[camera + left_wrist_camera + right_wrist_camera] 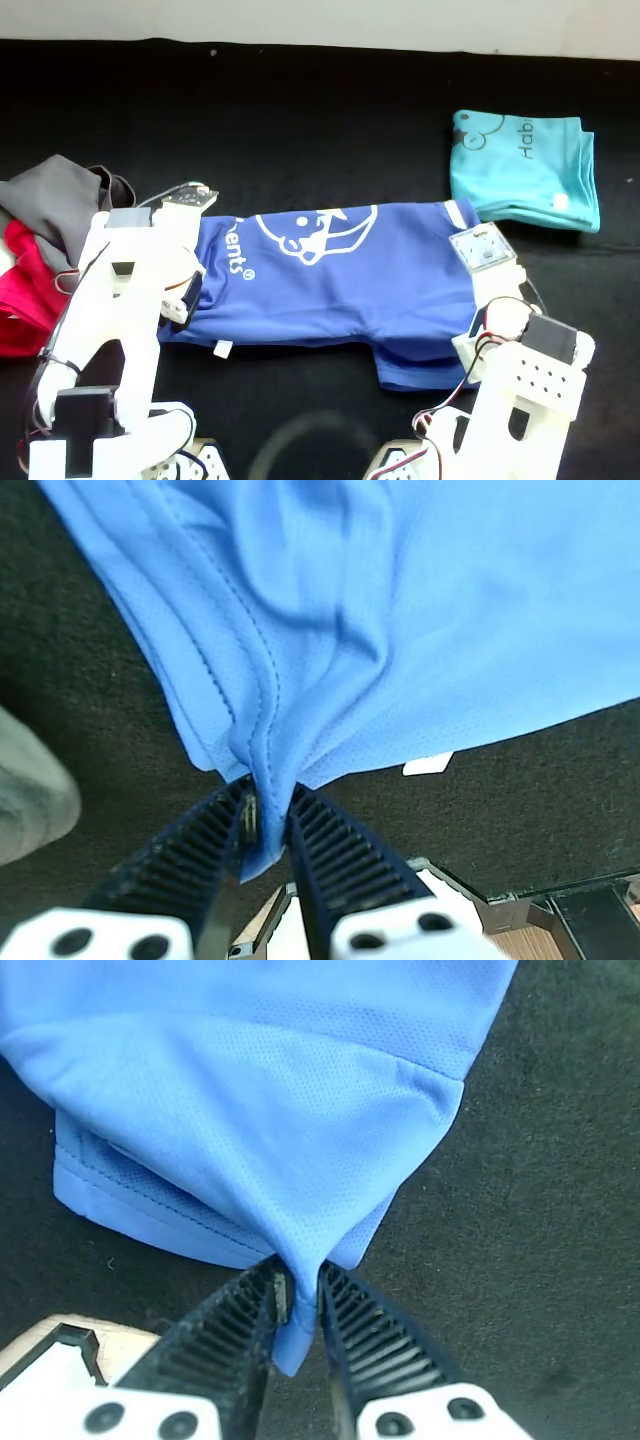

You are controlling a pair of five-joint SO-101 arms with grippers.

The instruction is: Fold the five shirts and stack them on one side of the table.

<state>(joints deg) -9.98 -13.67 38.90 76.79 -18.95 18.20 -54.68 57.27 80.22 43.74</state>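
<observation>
On the black worktop (pixel 300 110) the blue shirt (pixel 340 285) lies part-folded at centre, a grey-and-red heap (pixel 40 230) waits unfolded at the left edge, and one teal shirt (pixel 525 175) sits folded far right — task judged early. The left pincer (pixel 268 825) and the right pincer (pixel 297 1305) each clamp an opposite end of the blue shirt. Markings: printed lettering on both shirts, a small white tag (pixel 222 350).

The black table (pixel 300 110) carries a blue shirt (pixel 340 285) spread across its middle, a folded teal shirt (pixel 525 175) (just beside one corner of it), and a crumpled grey shirt (pixel 55 200) heaped against a red shirt (pixel 22 295) at one edge.
</observation>
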